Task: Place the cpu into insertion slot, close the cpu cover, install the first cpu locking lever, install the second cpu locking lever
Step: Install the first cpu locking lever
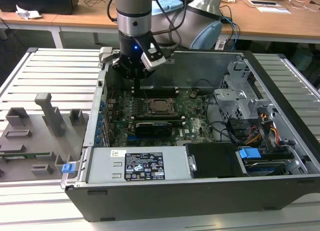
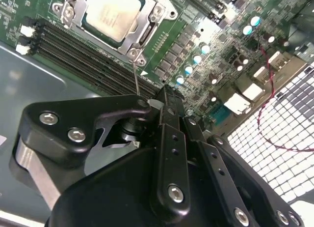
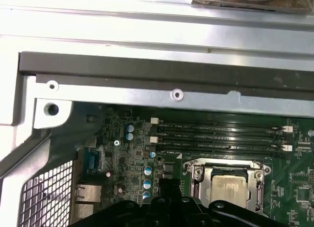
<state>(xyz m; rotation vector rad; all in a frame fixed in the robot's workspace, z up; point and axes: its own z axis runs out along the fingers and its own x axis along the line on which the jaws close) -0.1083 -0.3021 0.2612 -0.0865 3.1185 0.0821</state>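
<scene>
The cpu [image 2: 112,14] lies flat in the insertion slot [image 2: 63,10], its silver top showing through the window of the cpu cover [image 2: 142,33], which is folded down over it. The exterior view has the cpu [image 1: 161,105] at the middle of the green board. A thin wire locking lever [image 2: 137,74] stands up from the socket's corner and runs to my gripper [image 2: 166,94]. The gripper's fingers are shut, and I cannot tell whether they touch the lever. In the exterior view my gripper [image 1: 135,86] hangs just above the board, toward that view's left of the socket. The first wrist view has cpu [image 3: 228,187] and gripper [image 3: 167,185].
Black memory slots [image 2: 73,45] run along both sides of the socket. A long black expansion card [image 1: 155,126] lies in front of it, with the power supply [image 1: 140,166] nearer. A metal drive cage [image 1: 240,91] stands at the exterior view's right, and a grey fixture tray [image 1: 35,131] outside the case.
</scene>
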